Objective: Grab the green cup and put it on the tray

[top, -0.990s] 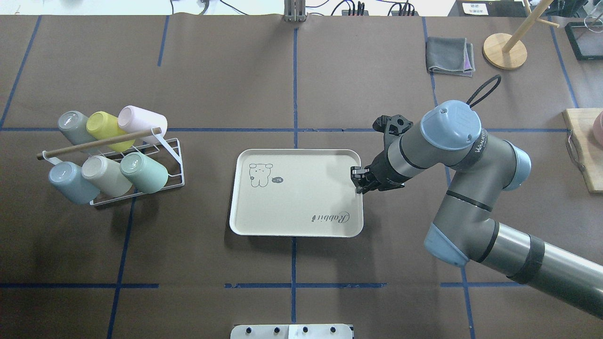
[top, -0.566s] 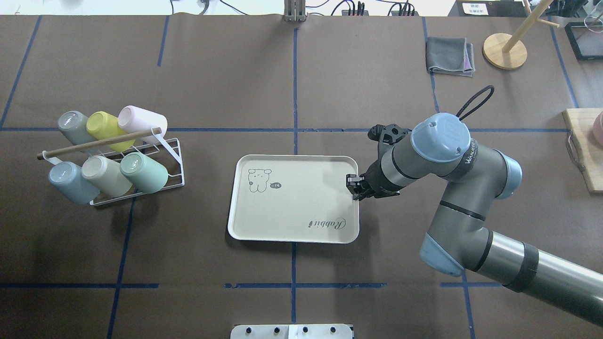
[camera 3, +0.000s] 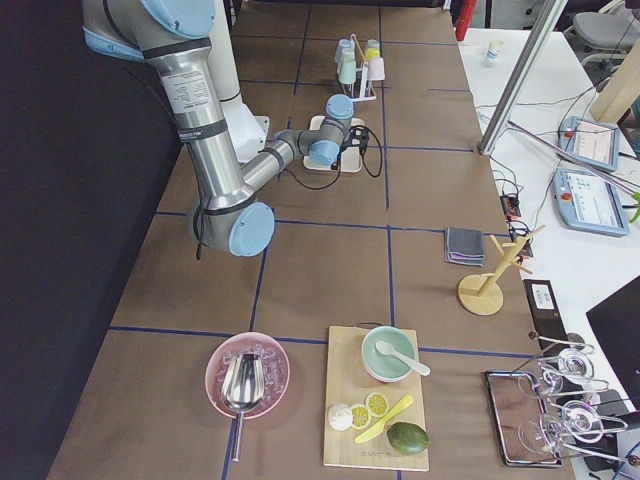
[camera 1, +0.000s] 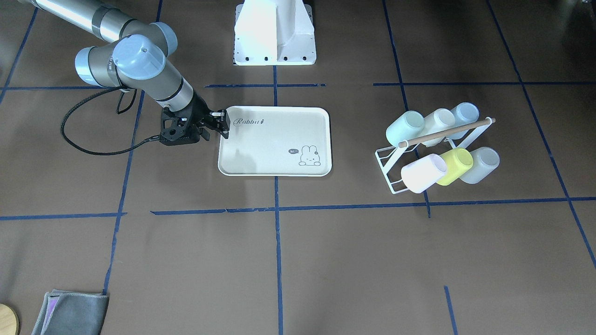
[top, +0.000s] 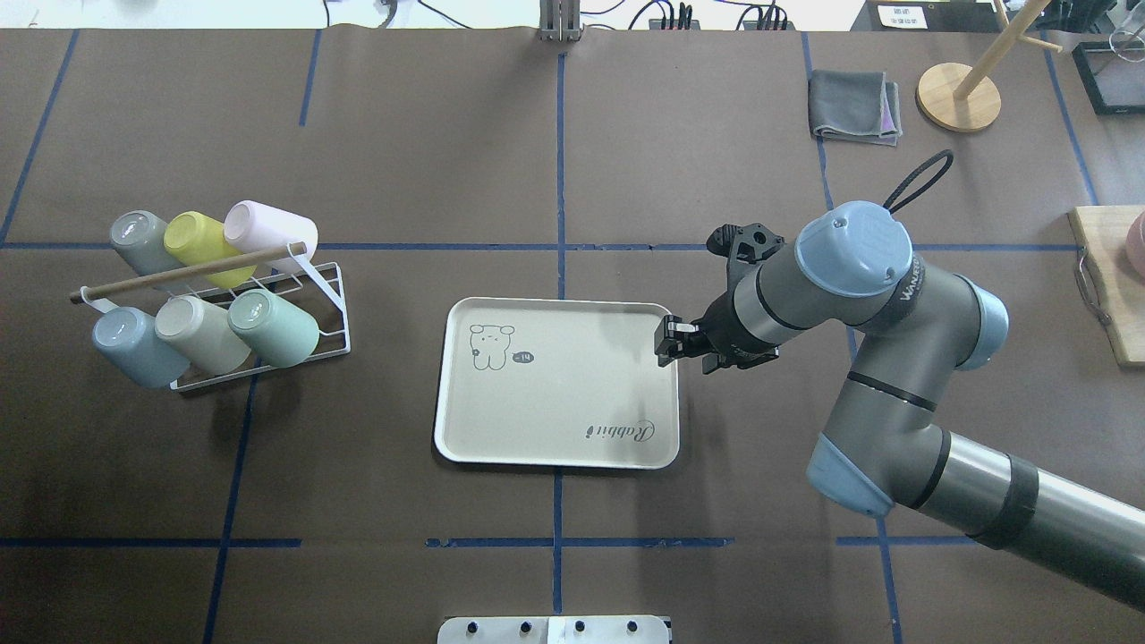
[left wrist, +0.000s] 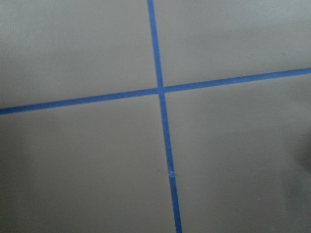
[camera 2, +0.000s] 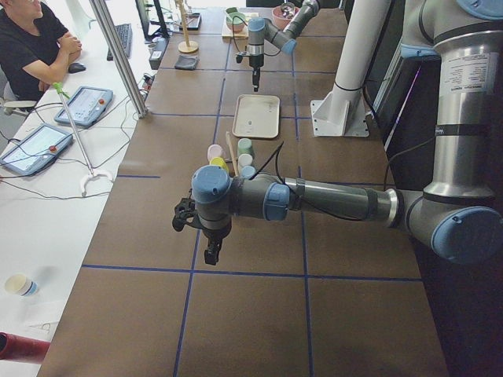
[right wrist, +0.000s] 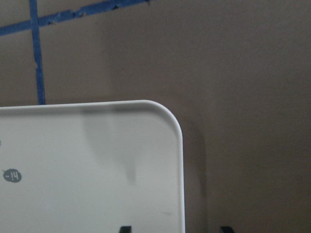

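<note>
In the wrist view and the front view the right gripper's (top: 668,340) jaws are being shown apart, astride the tray's (right wrist: 182,160) rim; the green cup (top: 273,326) is lying in the rack (top: 333,288), well apart from them; the left gripper's (camera 2: 211,253) state cannot be told.

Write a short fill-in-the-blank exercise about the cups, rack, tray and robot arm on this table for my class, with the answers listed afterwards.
1. The rack holds ___ cups in all.
2. The script printed on the tray reads ___.
3. The gripper whose fingers straddle the tray's rim belongs to the robot's ___ arm.
4. The green cup rests on the ___, not on the tray.

Missing words: six; Rabbit; right; rack.
</note>
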Controlling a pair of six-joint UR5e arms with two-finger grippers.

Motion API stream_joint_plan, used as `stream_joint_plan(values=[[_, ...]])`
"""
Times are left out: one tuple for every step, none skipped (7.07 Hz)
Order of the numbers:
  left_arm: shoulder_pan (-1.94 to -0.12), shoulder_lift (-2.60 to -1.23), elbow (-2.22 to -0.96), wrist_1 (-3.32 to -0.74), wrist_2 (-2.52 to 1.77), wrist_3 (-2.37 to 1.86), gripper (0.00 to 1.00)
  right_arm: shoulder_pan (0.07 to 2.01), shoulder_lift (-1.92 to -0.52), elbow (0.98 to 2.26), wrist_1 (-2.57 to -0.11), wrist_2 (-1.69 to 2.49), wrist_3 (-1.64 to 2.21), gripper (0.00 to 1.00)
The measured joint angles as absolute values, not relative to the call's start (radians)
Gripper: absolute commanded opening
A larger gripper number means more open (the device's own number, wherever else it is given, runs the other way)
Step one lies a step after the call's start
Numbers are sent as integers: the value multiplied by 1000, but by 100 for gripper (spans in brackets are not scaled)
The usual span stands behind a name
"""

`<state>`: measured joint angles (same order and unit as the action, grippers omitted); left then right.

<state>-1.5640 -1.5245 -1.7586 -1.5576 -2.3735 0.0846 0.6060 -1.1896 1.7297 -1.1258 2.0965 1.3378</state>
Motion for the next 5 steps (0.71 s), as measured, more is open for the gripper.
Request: stream_joint_plan(values=[[-1563, -1520, -1801, -1556, -2373, 85, 100, 660, -1230, 1775, -1133, 2145, 1338, 98], [-1547, -1520, -1846, -1553, -2368, 87, 100, 735, -1273, 1809, -1137, 2211, 1336, 98], [-1506, -1523, -1891, -1552, -2360, 89, 100, 808, -1312, 1831, -1138, 2272, 1323, 98], [-1446, -1528, -1936, -1551, -2351, 88, 100, 857, -1349, 1844, -1138, 2303, 1289, 98], [-1384, -1532, -1989, -1551, -2346, 59, 100, 892, -1389, 1855, -1138, 2319, 1243, 98]])
